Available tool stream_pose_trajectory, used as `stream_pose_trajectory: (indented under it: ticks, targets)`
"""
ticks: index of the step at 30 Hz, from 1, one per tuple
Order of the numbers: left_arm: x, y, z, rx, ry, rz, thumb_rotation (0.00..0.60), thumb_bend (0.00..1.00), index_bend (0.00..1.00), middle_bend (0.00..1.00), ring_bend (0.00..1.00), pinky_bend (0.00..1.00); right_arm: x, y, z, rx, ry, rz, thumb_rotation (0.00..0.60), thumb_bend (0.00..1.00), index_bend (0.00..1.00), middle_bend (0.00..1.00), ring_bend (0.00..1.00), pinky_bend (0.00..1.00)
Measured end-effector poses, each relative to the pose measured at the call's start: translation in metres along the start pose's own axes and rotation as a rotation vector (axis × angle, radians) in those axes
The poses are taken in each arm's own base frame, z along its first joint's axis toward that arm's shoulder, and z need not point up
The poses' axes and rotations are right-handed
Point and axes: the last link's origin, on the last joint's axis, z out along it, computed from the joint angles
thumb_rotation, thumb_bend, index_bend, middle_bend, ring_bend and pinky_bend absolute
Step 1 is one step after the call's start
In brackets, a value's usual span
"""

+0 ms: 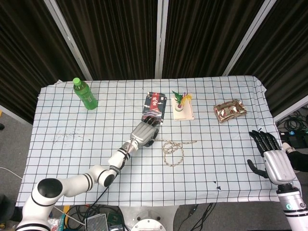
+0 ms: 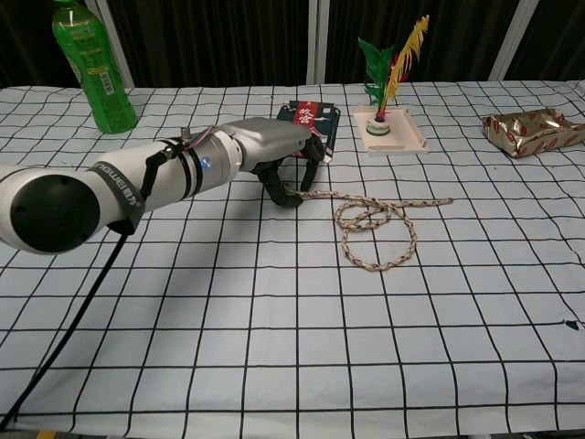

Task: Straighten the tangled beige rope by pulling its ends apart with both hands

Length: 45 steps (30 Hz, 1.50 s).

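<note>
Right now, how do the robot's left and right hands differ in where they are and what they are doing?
The left hand reaches to mid-table with its fingers curled down at the beige rope's left end; the right hand sits at the table's right edge, far from the rope. The left fingertips meet the rope; the right hand's fingers are spread, holding nothing. A firm grip by the left hand cannot be confirmed. Both have silver backs and black fingers.

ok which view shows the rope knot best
The chest view: the beige rope lies close and large, its small knotted loops and the bigger loop below clearly separate, with the left hand at its left end. The head view shows the whole rope from above, but small, so the knot blurs.
</note>
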Motion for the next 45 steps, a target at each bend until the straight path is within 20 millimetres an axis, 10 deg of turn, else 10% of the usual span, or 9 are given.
stream_pose_trajectory:
  ticks: [22, 45]
  targets:
    - [0.006, -0.007, -0.010, 0.000, 0.054, -0.003, 0.600, 0.44, 0.58, 0.11, 0.00, 0.00, 0.001, -0.003, 0.001, 0.025, -0.001, -0.003, 0.600, 0.28, 0.00, 0.08, 0.00, 0.00]
    - [-0.001, -0.080, -0.134, 0.112, 0.137, -0.026, 0.600, 0.43, 0.58, 0.11, 0.00, 0.00, -0.044, -0.067, 0.083, 0.279, -0.243, -0.095, 0.600, 0.30, 0.25, 0.15, 0.00, 0.00]
